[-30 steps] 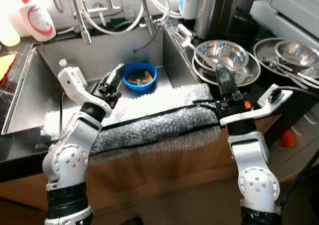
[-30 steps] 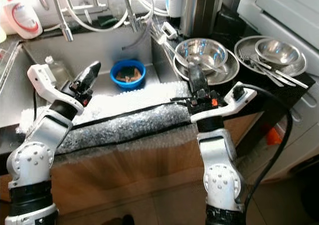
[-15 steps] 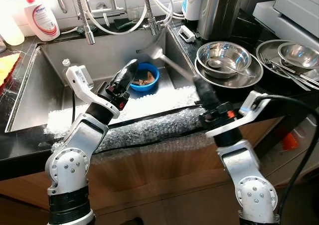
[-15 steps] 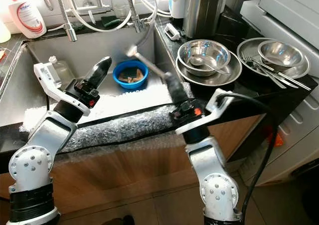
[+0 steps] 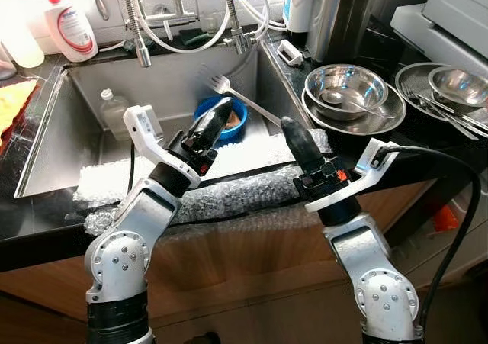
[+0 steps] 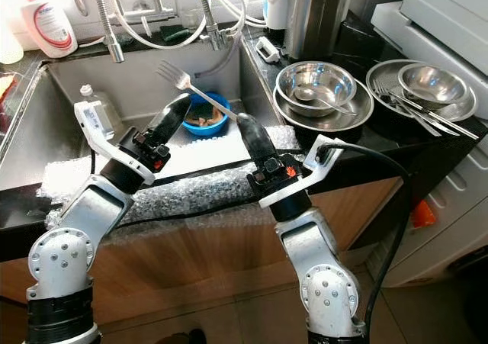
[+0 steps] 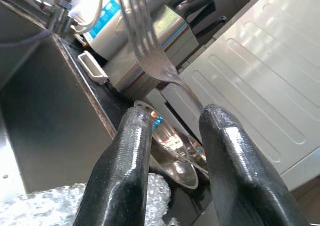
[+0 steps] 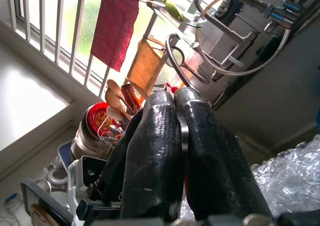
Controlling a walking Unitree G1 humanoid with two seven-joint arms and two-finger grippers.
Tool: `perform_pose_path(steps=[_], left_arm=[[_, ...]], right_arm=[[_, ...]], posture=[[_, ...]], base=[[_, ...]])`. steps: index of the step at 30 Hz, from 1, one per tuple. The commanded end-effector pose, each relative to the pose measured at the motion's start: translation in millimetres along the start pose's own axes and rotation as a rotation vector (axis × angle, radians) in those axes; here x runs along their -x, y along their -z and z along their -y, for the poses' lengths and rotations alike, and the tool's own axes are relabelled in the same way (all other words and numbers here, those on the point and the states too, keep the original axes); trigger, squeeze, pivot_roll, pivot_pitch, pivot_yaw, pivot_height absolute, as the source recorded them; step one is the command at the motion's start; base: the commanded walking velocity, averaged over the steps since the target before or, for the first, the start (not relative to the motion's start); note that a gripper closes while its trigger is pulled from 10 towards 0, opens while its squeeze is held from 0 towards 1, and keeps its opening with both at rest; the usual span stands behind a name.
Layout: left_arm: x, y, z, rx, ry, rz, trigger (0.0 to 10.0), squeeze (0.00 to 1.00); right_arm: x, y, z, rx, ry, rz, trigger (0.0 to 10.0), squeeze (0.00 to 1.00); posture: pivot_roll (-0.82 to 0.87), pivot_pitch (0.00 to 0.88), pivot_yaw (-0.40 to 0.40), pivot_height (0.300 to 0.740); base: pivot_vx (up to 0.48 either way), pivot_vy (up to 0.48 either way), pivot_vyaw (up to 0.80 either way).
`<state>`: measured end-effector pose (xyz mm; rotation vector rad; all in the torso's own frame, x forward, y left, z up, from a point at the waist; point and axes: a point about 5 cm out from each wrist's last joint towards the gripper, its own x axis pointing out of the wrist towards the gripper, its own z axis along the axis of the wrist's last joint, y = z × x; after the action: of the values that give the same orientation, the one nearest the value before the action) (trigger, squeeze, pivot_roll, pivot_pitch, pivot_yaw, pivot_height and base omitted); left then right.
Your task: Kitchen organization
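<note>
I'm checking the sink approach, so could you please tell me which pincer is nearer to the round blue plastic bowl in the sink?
Left. The left pincer hovers open directly at the round blue plastic bowl. The right pincer, shut on the silver metal fork, sits beside the bowl toward the counter.

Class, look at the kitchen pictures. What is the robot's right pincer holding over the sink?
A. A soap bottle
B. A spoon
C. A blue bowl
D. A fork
D. The right pincer is shut on the handle of a fork, whose tines point up over the sink; the blue bowl sits down in the sink.
</note>
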<state>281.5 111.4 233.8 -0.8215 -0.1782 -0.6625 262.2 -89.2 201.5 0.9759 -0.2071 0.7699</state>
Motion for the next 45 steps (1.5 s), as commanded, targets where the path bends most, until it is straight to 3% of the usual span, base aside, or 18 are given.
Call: perform_pose_path(steps=[1,14,27,28,29,30,45], left_arm=[[-1.3,-1,9.1,-0.006,0.051,-0.007,10.0,0.0],[-1.8,1,17.0,0.016,0.083,-0.006,10.0,0.0],[-5.1,-4,12.1,0.033,0.039,0.044,10.0,0.0],[-5.0,-5,10.6,0.031,0.03,0.048,4.7,0.0],[-4.9,-5,9.9,0.029,0.026,0.049,4.7,0.0],[-4.8,-5,9.0,0.033,0.024,0.051,0.0,0.0],[-2.9,-7,9.8,0.037,0.018,0.061,0.0,0.0]], right_arm=[[-6.1,7,-7.3,-0.019,-0.029,0.002,10.0,0.0],[-7.9,14,-10.5,-0.008,-0.049,-0.043,10.0,0.0],[-7.7,24,-14.5,0.006,-0.074,-0.103,10.0,0.0],[-7.7,24,-14.3,0.008,-0.073,-0.103,10.0,0.0],[-7.8,24,-14.3,0.008,-0.072,-0.103,10.0,0.0],[-7.8,24,-14.3,0.01,-0.072,-0.103,10.0,0.0],[-10.1,20,-10.7,0.024,-0.052,-0.067,10.0,0.0]], posture=[[-0.05,0.102,0.05,0.74],[-0.05,0.118,0.045,0.74],[-0.04,0.124,0.046,0.74],[-0.04,0.124,0.046,0.74],[-0.05,0.123,0.047,0.74],[-0.05,0.124,0.047,0.74],[-0.04,0.123,0.047,0.74]], base=[[0.0,0.0,0.0],[0.0,0.0,0.0],[0.0,0.0,0.0],[0.0,0.0,0.0],[0.0,0.0,0.0],[0.0,0.0,0.0],[0.0,0.0,0.0]])
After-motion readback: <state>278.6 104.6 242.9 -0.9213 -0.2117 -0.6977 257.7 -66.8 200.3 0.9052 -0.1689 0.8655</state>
